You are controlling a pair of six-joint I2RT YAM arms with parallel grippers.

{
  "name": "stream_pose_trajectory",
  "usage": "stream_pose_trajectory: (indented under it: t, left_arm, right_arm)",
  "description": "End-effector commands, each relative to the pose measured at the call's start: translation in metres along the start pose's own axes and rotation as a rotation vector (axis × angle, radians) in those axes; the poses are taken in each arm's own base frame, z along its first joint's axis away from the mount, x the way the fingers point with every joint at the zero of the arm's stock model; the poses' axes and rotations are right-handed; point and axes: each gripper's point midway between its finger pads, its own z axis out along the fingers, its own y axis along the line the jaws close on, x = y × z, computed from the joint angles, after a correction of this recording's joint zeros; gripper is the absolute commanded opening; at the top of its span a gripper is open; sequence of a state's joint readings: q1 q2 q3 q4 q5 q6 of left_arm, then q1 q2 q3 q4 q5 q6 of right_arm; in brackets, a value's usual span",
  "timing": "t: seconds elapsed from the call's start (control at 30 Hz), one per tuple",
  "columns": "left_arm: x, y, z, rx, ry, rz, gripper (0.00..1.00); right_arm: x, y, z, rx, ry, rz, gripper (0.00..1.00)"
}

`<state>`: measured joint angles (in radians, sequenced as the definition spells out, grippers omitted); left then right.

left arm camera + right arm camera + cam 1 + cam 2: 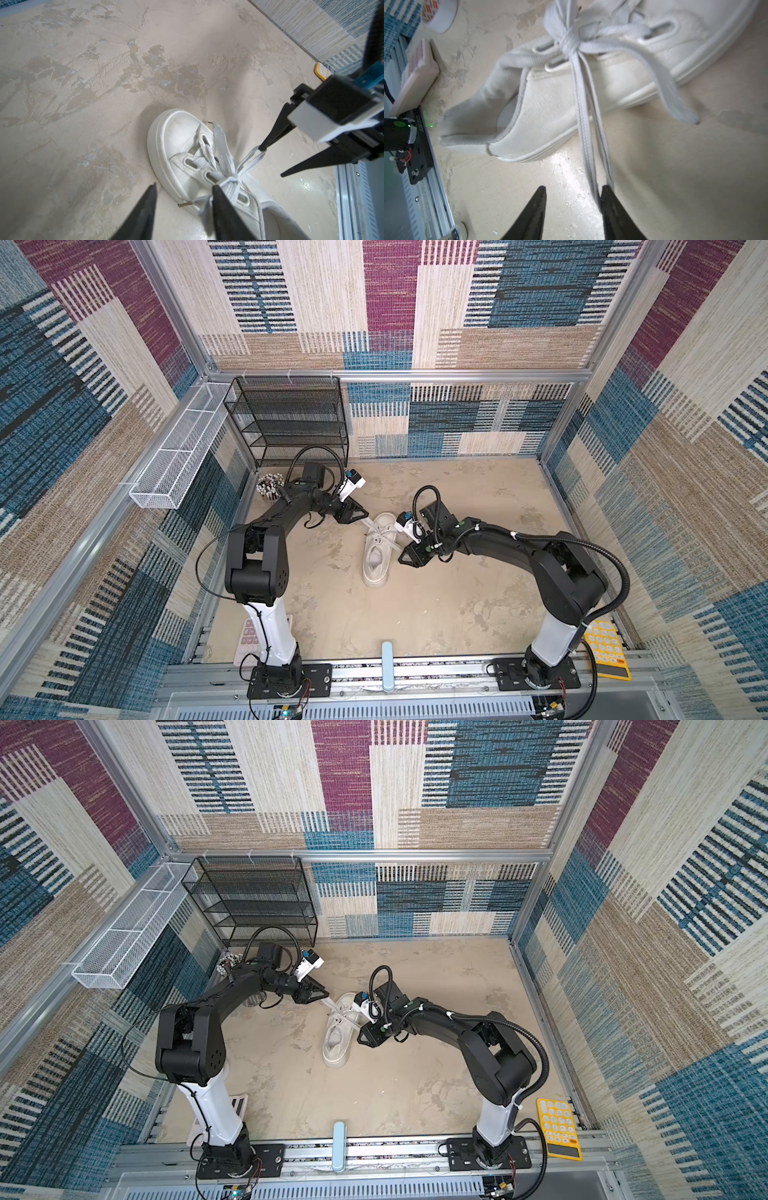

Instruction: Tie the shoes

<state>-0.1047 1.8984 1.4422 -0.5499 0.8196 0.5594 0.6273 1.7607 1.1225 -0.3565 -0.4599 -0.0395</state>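
Observation:
The white shoe stands in the middle of the table, its toe pointing away. Its laces are drawn into a knot over the tongue. My left gripper hovers at the toe end, jaws apart, with one lace loop lying against a finger. My right gripper is on the shoe's other side, also open. A taut double lace strand runs from the knot to one of its fingers. Dark lace tips lie beside the sole.
A black mesh rack and a white wire basket stand at the back left, with a pen cup below them. A yellow calculator and a pink one lie near the arm bases. A light blue bar sits on the front rail.

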Motion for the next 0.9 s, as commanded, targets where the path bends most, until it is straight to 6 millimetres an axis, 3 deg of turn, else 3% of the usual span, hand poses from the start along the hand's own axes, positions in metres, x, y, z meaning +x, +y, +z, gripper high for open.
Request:
stream_pose_trajectory:
  t: [0.0,0.1,0.17,0.23,0.33,0.4,0.5,0.7,0.87]
  left_arm:
    - [-0.012,-0.001,-0.017,-0.033,-0.052,-0.013,0.69]
    - [-0.021,0.002,-0.039,-0.067,-0.106,-0.027,0.83]
    - [-0.022,0.001,-0.051,-0.075,-0.129,-0.037,0.86]
    - [-0.015,-0.003,-0.057,-0.08,-0.114,-0.018,0.84]
    - [0.011,-0.02,-0.057,-0.045,-0.017,0.094,0.71]
    - [0.03,-0.034,-0.053,0.016,0.023,0.179,0.67]
    - [0.044,-0.044,-0.044,0.071,0.024,0.238,0.66]
    - [0.071,-0.049,-0.016,0.117,0.114,0.371,0.63]
    - [0.079,-0.047,0.007,0.111,0.18,0.46,0.61]
  right_arm:
    - [-0.01,-0.005,-0.009,0.04,-0.043,0.022,0.49]
    - [-0.008,-0.01,-0.016,0.073,-0.036,0.013,0.5]
    - [-0.007,-0.011,-0.019,0.082,-0.028,0.003,0.5]
    - [-0.01,-0.01,-0.022,0.085,-0.043,-0.014,0.5]
    - [-0.02,-0.007,-0.026,0.08,-0.069,-0.058,0.5]
    - [-0.028,-0.01,-0.022,0.082,-0.069,-0.084,0.5]
    - [-0.041,-0.014,-0.014,0.079,-0.064,-0.106,0.49]
    - [-0.069,-0.012,-0.008,0.043,-0.103,-0.131,0.48]
    - [-0.076,-0.02,-0.009,0.037,-0.113,-0.116,0.47]
